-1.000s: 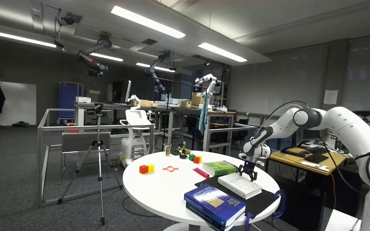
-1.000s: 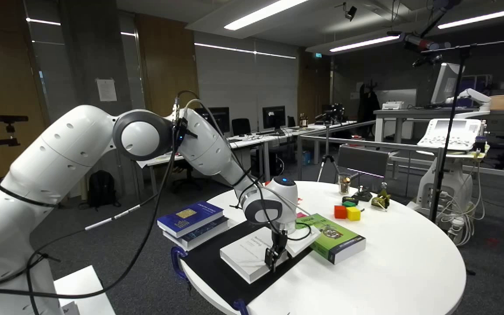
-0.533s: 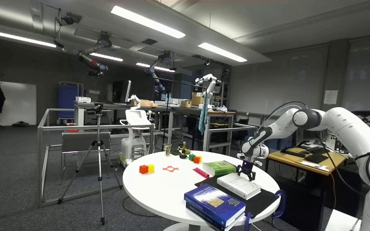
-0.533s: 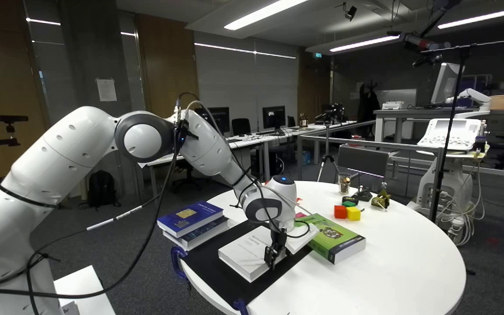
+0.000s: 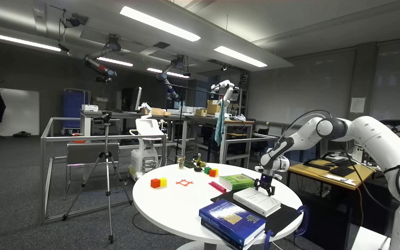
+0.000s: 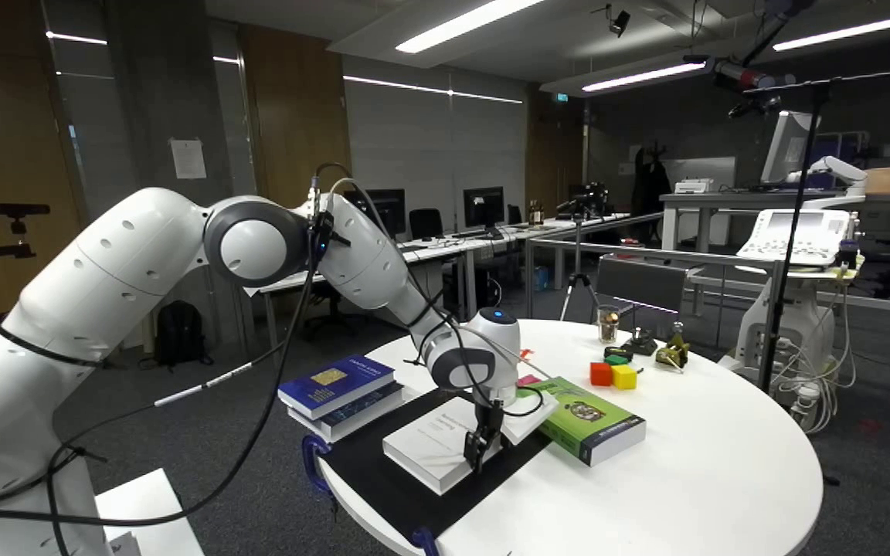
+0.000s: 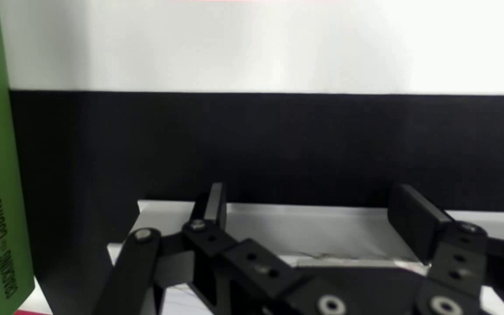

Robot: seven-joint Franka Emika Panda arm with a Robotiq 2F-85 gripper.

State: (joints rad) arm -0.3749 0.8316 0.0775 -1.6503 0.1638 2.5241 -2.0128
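Note:
A thick white book (image 5: 255, 200) lies flat on the black mat (image 5: 281, 218), cover up. My gripper (image 5: 264, 191) points down at the book's long edge, and in an exterior view the same gripper (image 6: 476, 461) reaches over that edge of the white book (image 6: 431, 439). In the wrist view the gripper (image 7: 309, 192) has its fingers wide apart, with the pale white book (image 7: 295, 227) showing behind them and black mat (image 7: 278, 144) past the tips. Nothing is clasped between the pads. Whether the fingertips press on the book's side is hard to tell.
A green book (image 6: 596, 421) lies close to the white one. Two stacked blue books (image 5: 233, 220) are at the table edge. Blue clamps (image 5: 303, 219) grip the rim by the mat. Farther off are coloured cubes (image 5: 159, 182), a pink item (image 5: 218, 186) and a glass (image 5: 181, 161).
My gripper has shifted a little to the left in both exterior views, and the white book has slid the same way with it. The other books stay put.

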